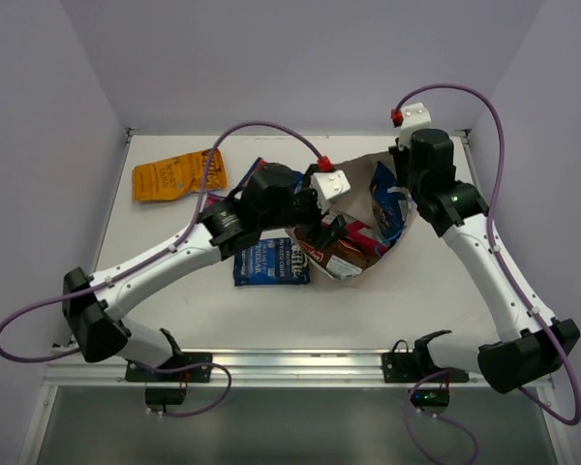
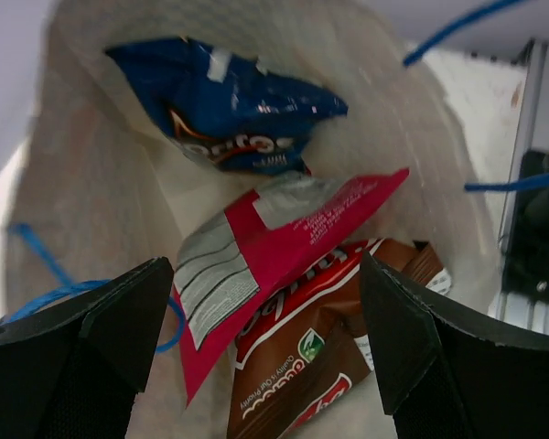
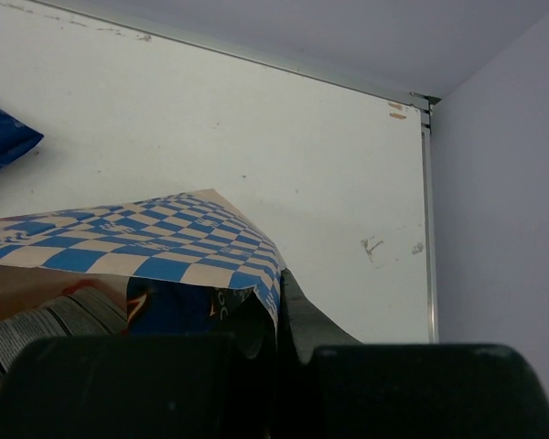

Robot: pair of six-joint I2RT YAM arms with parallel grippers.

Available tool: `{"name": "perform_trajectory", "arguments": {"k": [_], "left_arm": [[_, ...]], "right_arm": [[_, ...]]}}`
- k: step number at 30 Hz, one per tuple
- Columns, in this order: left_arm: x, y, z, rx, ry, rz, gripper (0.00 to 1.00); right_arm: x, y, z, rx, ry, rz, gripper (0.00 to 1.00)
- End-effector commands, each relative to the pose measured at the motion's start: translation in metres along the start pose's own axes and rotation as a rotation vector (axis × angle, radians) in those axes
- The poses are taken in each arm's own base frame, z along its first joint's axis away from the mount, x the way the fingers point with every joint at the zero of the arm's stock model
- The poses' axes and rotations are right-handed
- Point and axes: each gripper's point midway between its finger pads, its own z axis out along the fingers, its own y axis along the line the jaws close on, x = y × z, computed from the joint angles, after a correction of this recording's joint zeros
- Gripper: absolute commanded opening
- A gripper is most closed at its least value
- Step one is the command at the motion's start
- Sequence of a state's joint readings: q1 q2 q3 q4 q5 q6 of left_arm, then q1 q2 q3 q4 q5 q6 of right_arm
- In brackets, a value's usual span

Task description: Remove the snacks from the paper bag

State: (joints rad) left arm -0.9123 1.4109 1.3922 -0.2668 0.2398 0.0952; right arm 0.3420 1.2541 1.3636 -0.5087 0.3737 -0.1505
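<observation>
Seen from above, the paper bag [image 1: 363,176] lies on its side on the white table [image 1: 416,300], right of centre, with its mouth turned toward the left arm. The left gripper [image 1: 331,235] sits at that mouth with its fingers spread and nothing between them. The right gripper [image 1: 404,179] is at the bag's far rim. Four snacks lie on the table outside the bag. An orange packet [image 1: 179,176] is well off to the left, and a blue packet with white lettering [image 1: 271,262] lies just beside the left wrist. A dark blue packet [image 1: 259,167] and a magenta one are partly hidden behind that arm. A brown chip bag [image 1: 334,260] lies just inside the bag's mouth.

The left wrist camera looks straight into the bag between its two black fingers [image 2: 119,320], which stand wide apart and touch no packet. A magenta packet [image 2: 302,229] lies across the top of the brown chip bag, both near the mouth. A dark blue Doritos packet [image 2: 229,101] sits deeper in, against the pale inner wall. Thin blue loop handles [image 2: 46,293] trail at the left and right edges.

In the right wrist camera the jaws are closed together at the bottom of the frame, and the bag's blue-white checkered band [image 3: 146,242] runs down into them, so they pinch the bag's rim. Packet edges show under that band, too dark to tell apart. A scrap of blue foil [image 3: 0,137] shows at the left edge of the table.
</observation>
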Motion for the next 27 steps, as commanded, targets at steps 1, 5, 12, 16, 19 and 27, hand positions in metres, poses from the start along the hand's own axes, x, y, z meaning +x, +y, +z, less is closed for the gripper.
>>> {"name": "perform_trajectory", "arguments": {"k": [1,5,12,16,19,27], "left_arm": [[0.025,-0.007,0.014,0.081,0.093,0.126,0.89],[0.038,-0.005,0.040,0.112,0.133,0.172,0.88],[0.048,-0.017,0.065,0.209,0.148,0.200,0.85],[0.039,-0.025,0.070,0.235,0.128,0.203,0.84],[0.032,-0.026,0.070,0.227,0.116,0.214,0.82],[-0.033,0.013,0.016,-0.033,0.083,0.216,0.95]], "right_arm": [[-0.036,-0.007,-0.018,-0.002,-0.129,0.032,0.00],[-0.032,-0.006,-0.016,-0.001,-0.121,0.024,0.00],[-0.027,-0.003,-0.013,-0.004,-0.111,0.024,0.00],[-0.024,-0.002,-0.010,-0.007,-0.106,0.022,0.00],[-0.022,-0.001,-0.009,-0.009,-0.103,0.021,0.00],[-0.022,-0.002,-0.010,-0.003,-0.107,0.015,0.00]]}}
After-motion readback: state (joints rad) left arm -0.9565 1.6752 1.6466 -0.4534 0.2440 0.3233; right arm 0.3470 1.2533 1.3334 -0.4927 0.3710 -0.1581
